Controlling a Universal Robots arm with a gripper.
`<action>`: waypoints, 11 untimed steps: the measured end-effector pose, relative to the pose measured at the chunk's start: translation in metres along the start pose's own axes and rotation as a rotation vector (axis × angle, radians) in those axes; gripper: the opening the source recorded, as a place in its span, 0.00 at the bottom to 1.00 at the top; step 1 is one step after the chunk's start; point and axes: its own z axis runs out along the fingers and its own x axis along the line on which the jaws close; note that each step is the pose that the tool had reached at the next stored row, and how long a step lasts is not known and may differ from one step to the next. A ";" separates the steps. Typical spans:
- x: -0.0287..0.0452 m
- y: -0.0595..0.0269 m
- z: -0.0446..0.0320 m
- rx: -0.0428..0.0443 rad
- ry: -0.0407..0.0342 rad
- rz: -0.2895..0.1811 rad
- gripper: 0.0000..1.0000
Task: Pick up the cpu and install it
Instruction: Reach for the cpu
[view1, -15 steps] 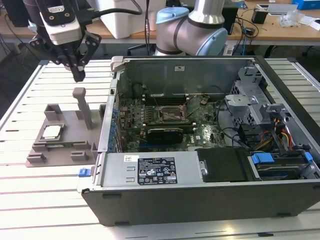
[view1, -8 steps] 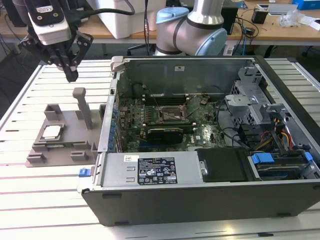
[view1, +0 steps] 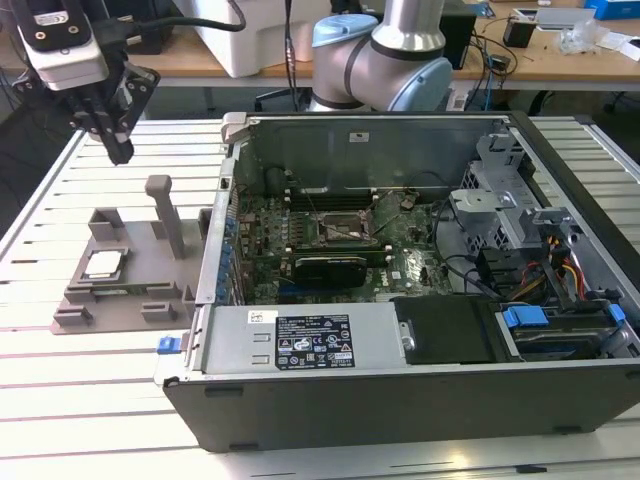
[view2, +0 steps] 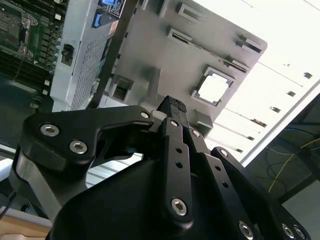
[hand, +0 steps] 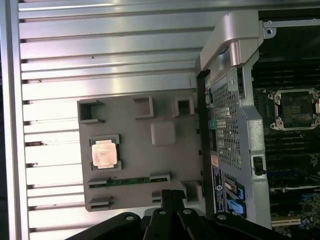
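Note:
The cpu (view1: 104, 264), a small silvery square chip, lies flat in a recess of the grey plastic tray (view1: 135, 300) at the exterior view's left. My gripper (view1: 120, 155) hangs well above the tray's far side, fingers shut together with nothing between them. In both wrist views the cpu (view2: 213, 88) (hand: 104, 152) sits untouched in the tray (view2: 150, 45) (hand: 137, 132), away from the closed fingertips (view2: 172, 104) (hand: 171, 194). The motherboard socket (view1: 338, 231) (hand: 295, 109) stands open inside the computer case.
The open computer case (view1: 400, 350) fills the table's middle and right, its metal wall (hand: 227, 125) beside the tray. A tall grey post (view1: 167, 215) rises from the tray. A green memory stick (hand: 130, 181) lies in a tray slot. The slatted table (view1: 90, 400) extends around.

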 end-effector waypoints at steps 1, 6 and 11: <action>0.0021 -0.0002 -0.0001 0.0000 0.0001 0.000 0.11; 0.0167 -0.0012 -0.0005 0.0000 0.0001 0.000 0.11; 0.0267 -0.0020 -0.0007 0.0001 0.0001 0.000 0.11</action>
